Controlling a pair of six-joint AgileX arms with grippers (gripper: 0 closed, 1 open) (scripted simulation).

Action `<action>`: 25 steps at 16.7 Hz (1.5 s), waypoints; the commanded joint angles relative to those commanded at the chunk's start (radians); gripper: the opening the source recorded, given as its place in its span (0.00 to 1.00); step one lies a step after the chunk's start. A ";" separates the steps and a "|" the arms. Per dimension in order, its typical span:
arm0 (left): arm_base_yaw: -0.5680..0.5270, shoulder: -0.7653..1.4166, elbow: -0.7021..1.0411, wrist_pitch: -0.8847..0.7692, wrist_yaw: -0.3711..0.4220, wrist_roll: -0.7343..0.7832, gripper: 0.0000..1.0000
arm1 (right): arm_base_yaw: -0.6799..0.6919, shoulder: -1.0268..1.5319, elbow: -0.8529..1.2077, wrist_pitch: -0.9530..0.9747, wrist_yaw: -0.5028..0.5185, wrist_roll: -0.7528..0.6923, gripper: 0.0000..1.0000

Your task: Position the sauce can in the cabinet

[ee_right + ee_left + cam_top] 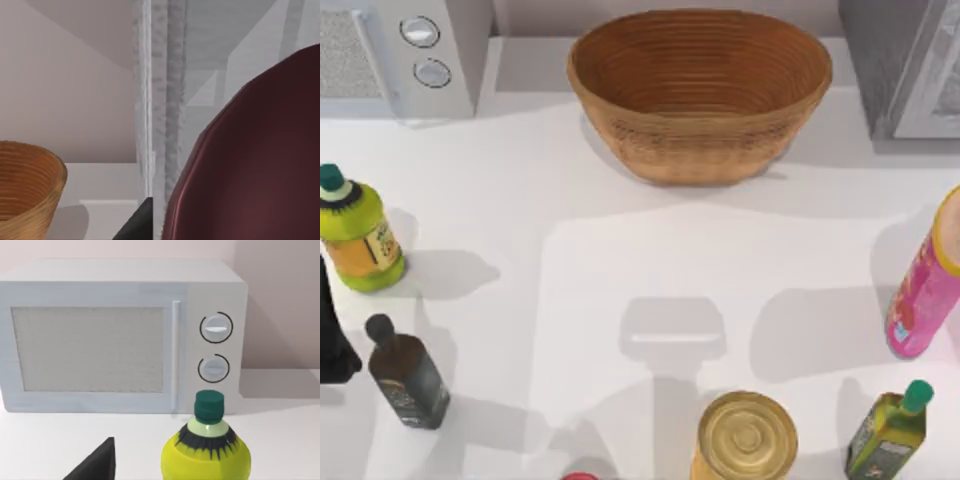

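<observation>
- Right gripper (137, 222): a dark part shows beside the sauce can (250, 160); cannot tell whether it is open or closed.
- Sauce can's maroon surface looms close to the right wrist camera, just before the cabinet (905, 60) door's edge.
- Cabinet stands at the desk's (620, 250) far right corner; basket (700, 90) at the far edge, middle.
- Left gripper (332, 335) sits at the desk's left edge, near a yellow-green bottle (358, 235), facing the microwave (400, 50); grip state cannot tell.
</observation>
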 joint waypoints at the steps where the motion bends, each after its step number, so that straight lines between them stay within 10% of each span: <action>1: 0.000 0.000 0.000 0.000 0.000 0.000 1.00 | 0.009 0.077 0.114 -0.030 0.013 0.001 0.00; 11: 0.000 0.000 0.000 0.000 0.000 0.000 1.00 | 0.096 0.690 1.054 -0.260 0.107 0.008 0.00; 25: 0.000 0.000 0.000 0.000 0.000 0.000 1.00 | 0.106 0.888 1.286 -0.266 0.079 0.009 0.00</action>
